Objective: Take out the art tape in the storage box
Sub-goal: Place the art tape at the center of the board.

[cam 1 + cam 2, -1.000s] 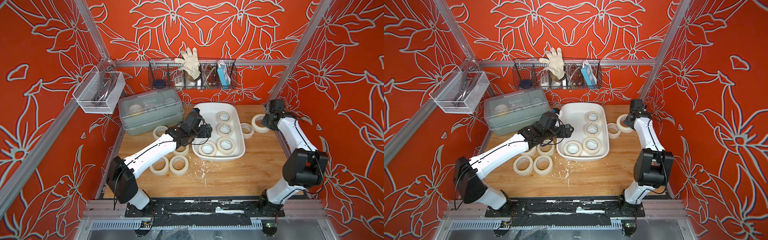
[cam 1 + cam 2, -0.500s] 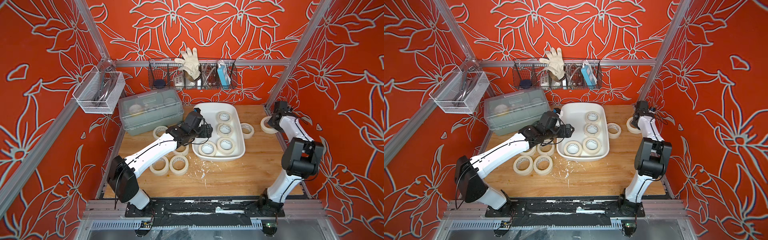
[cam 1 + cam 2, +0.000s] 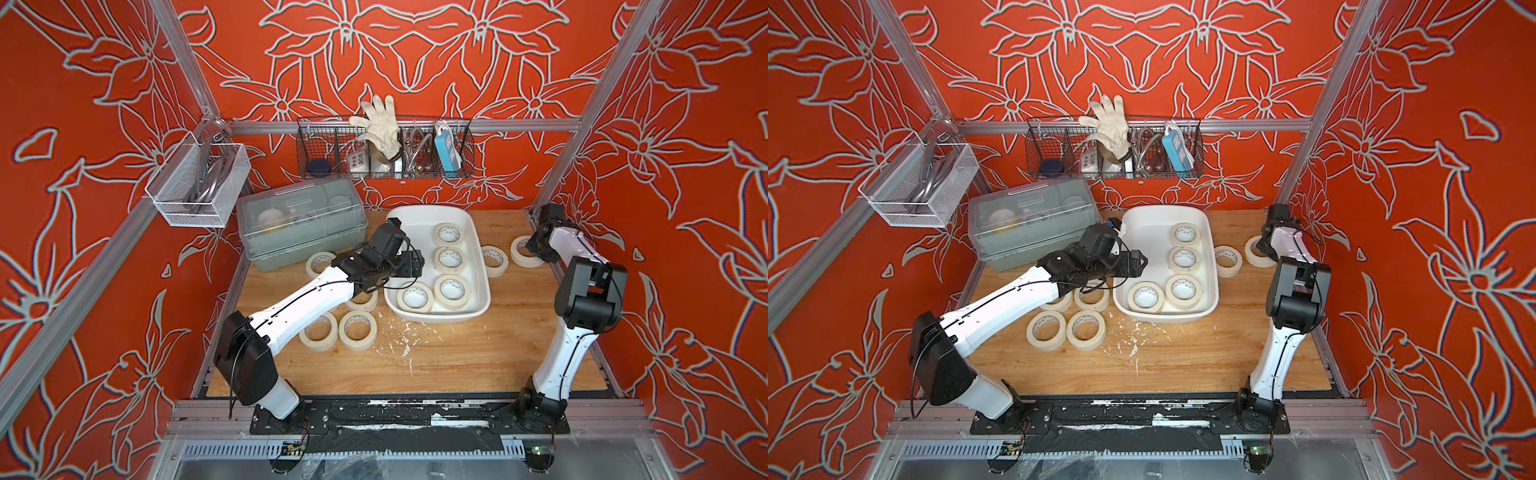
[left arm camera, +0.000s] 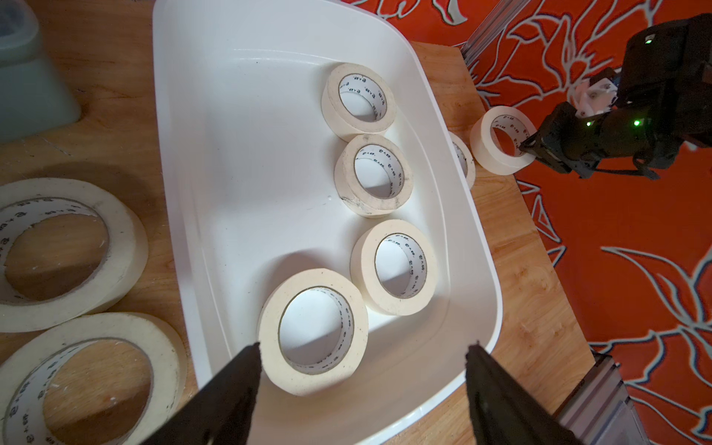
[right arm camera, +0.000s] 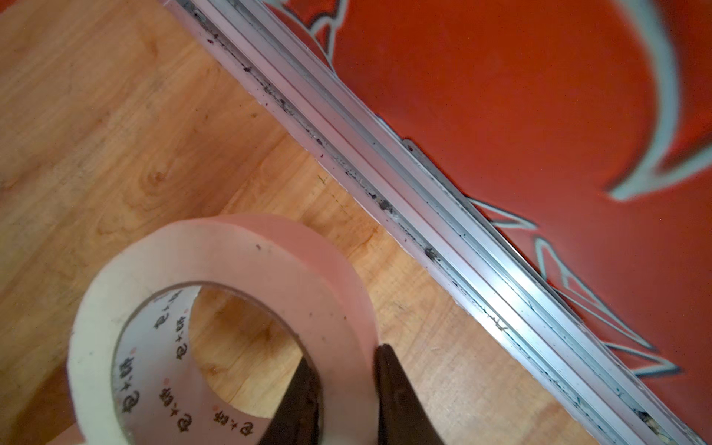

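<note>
The white storage box (image 3: 409, 237) (image 3: 1148, 237) (image 4: 250, 154) lies at the back middle of the wooden table and holds several cream rolls of art tape (image 3: 449, 258) (image 3: 1185, 258) (image 4: 373, 175). My left gripper (image 3: 415, 266) (image 3: 1140, 264) (image 4: 364, 346) hovers open over the box's left side, its fingers either side of the nearest roll (image 4: 313, 331) and above it. My right gripper (image 3: 534, 249) (image 3: 1262, 249) (image 5: 343, 352) is shut on the wall of one roll (image 3: 524, 249) (image 5: 215, 262) at the table's far right. Whether that roll touches the table I cannot tell.
Another roll (image 3: 494, 261) lies just right of the box, and several (image 3: 319, 331) (image 4: 57, 246) lie on the table left of it. A grey-green lidded box (image 3: 299, 224) stands at the back left. Wire baskets (image 3: 384, 153) (image 3: 199, 183) hang on the walls. An aluminium rail (image 5: 424, 200) edges the table.
The right arm has come down toward the table with the roll in its grip. The left gripper has stayed over the box.
</note>
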